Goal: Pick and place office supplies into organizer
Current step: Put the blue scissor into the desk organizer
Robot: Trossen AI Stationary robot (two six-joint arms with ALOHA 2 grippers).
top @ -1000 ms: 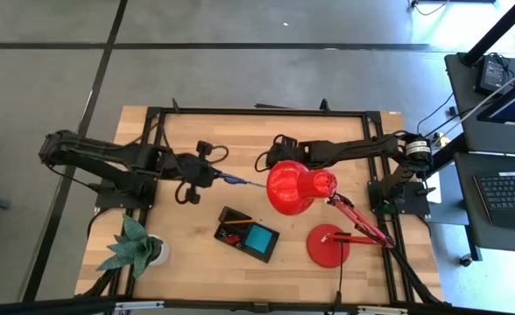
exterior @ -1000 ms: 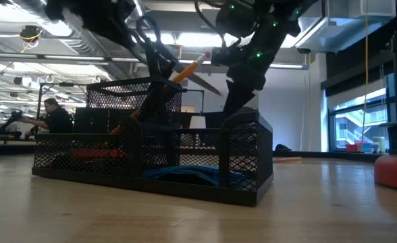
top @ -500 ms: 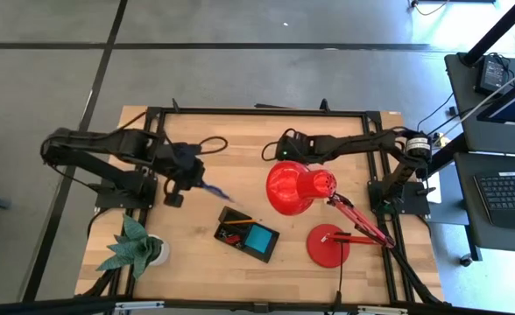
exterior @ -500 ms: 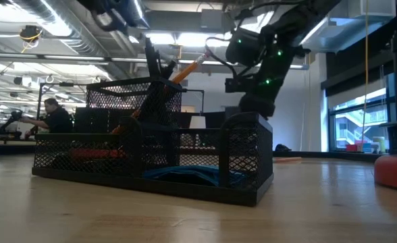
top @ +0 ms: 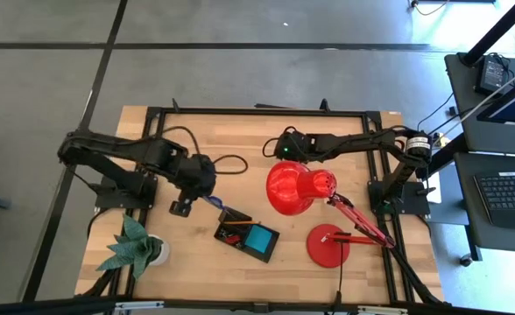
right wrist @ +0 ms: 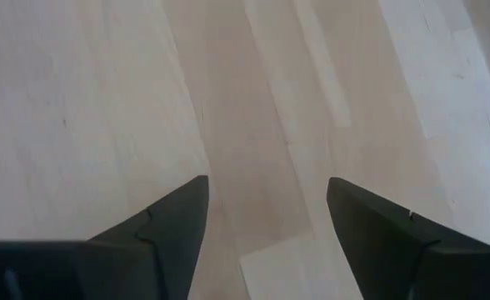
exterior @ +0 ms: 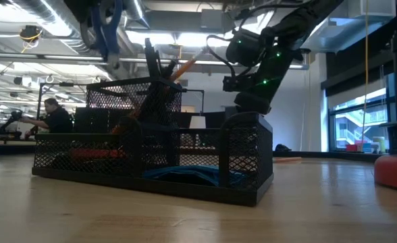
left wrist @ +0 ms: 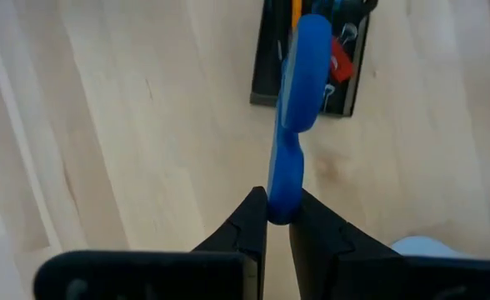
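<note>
My left gripper (top: 207, 194) is shut on the blue-handled scissors (left wrist: 295, 108) and hovers just left of the organizer (top: 247, 233), above the table. The organizer is a low black mesh tray (exterior: 151, 152) holding a blue sticky-note pad (top: 260, 237), a pencil (top: 238, 222), pens and a small red piece (left wrist: 340, 62). In the low view the scissors (exterior: 107, 30) show high up, to the left of the tray's tall cup. My right gripper (top: 278, 150) is open over bare wood, behind the red lamp shade. My left gripper pinches the scissors' blue handle at its near end (left wrist: 280, 204) between the two fingers, coming from above and pointing down. The scissors are lifted clear, seen edge-on, and reach away from the fingers toward the organizer's left end. The blades do not show.
A big red desk lamp has its shade (top: 292, 187) just right of the organizer and its round base (top: 328, 245) near the right front. A green paper plant (top: 135, 247) stands at the near left corner. Bare wood lies left of the tray (left wrist: 145, 125).
My left gripper, carrying the scissors, has swung from the table's middle toward the left, then toward the near edge and the organizer; the scissors have turned from pointing right to slanting toward the tray. My right gripper has dipped a little lower.
</note>
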